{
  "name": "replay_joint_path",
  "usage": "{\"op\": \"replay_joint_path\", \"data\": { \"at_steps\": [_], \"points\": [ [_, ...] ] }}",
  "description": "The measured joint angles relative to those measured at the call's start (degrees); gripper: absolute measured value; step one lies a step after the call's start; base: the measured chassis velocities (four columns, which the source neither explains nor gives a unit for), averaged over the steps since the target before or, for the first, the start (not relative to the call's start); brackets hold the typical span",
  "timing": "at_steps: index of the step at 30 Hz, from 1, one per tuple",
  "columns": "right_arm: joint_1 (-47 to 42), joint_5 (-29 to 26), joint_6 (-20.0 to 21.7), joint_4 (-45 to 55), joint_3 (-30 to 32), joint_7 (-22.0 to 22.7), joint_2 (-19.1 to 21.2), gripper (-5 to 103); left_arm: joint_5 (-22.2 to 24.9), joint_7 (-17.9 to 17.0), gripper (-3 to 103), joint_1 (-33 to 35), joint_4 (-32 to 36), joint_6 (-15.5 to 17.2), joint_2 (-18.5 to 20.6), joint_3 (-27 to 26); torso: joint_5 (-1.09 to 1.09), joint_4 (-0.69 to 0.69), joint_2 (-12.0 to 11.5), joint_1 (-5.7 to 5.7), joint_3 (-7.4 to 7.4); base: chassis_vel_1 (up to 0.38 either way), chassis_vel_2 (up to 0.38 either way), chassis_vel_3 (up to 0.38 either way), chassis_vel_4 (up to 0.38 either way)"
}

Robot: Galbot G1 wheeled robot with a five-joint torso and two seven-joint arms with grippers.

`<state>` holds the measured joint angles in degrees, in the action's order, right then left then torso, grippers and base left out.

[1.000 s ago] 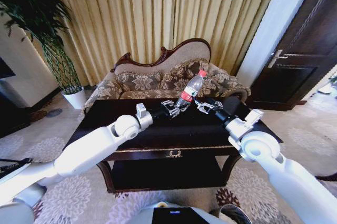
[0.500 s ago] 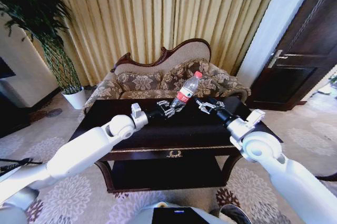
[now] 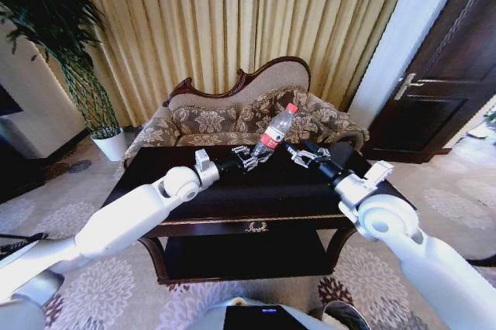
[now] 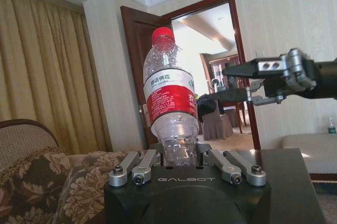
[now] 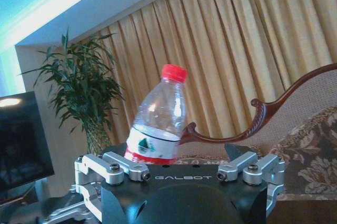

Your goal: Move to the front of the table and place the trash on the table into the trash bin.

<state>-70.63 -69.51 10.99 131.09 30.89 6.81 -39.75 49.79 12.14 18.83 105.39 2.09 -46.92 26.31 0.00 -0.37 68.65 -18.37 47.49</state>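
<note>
Our left end effector is clenched on the base of the clear bottle, holding it tilted above the dark bench. Just beside it, our right end effector hangs released over the bench, before the sofa.

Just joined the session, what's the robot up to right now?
The left pincer is shut on the base of a clear plastic bottle with a red cap and red label, holding it tilted above the dark glossy table. The right pincer hangs open over the table, close beside the bottle but apart from it. The floral sofa stands behind the table.
</note>
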Motion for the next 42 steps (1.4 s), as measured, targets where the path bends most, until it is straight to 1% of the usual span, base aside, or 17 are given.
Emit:
{"op": "replay_joint_path", "data": {
  "at_steps": [22,26,36,37,38,40,41,42],
  "points": [
    [0.01,0.5,0.33,-0.26,-1.3,0.0,-1.92,100,-0.05,-0.26,29,-3.47,1.44,0.36,-1.93,3.77,0.0,0.0,0.0,0.0,0.0,0.0,0.0,0.0,0.0],
    [0.25,0.58,0.34,-0.95,-1.33,0.0,-1.98,100,-0.1,-1.22,29,-3.78,1.93,0.5,-2.88,5.28,0.0,-0.01,0.0,0.0,0.0,0.0,0.0,0.0,0.0],
    [0.27,0.61,0.34,-1.38,-1.31,0.0,-2.5,100,-0.34,-1.43,29,-3.27,2.3,0.53,-2.76,6.07,0.0,0.0,0.0,0.0,0.0,0.0,0.0,0.0,0.0],
    [0.29,0.63,0.27,-1.58,-1.32,0.0,-2.6,101,-0.39,-1.44,29,-3.06,2.37,0.53,-2.57,6.07,0.0,0.0,0.0,0.0,0.0,0.0,0.0,0.0,0.0],
    [0.33,0.66,0.2,-1.69,-1.37,-0.06,-2.64,91,-0.45,-1.48,29,-2.86,2.39,0.54,-2.45,6.07,0.0,0.0,0.0,0.0,0.0,0.0,0.0,0.0,0.0],
    [0.37,0.67,0.14,-1.75,-1.4,-0.07,-2.68,91,-0.5,-1.48,29,-2.74,2.39,0.56,-2.41,6.06,0.01,0.0,-0.01,0.0,0.0,0.0,0.0,0.0,0.0],
    [0.44,0.68,0.07,-1.75,-1.45,-0.12,-2.71,86,-0.57,-1.52,29,-2.58,2.38,0.58,-2.38,6.04,0.01,0.0,-0.01,0.0,0.0,0.0,0.0,0.0,0.0],
    [0.44,0.68,0.07,-1.75,-1.45,-0.12,-2.71,86,-0.57,-1.52,29,-2.58,2.38,0.58,-2.38,6.04,0.01,0.0,-0.01,0.0,0.0,0.0,0.0,0.0,0.0]
  ]
}}
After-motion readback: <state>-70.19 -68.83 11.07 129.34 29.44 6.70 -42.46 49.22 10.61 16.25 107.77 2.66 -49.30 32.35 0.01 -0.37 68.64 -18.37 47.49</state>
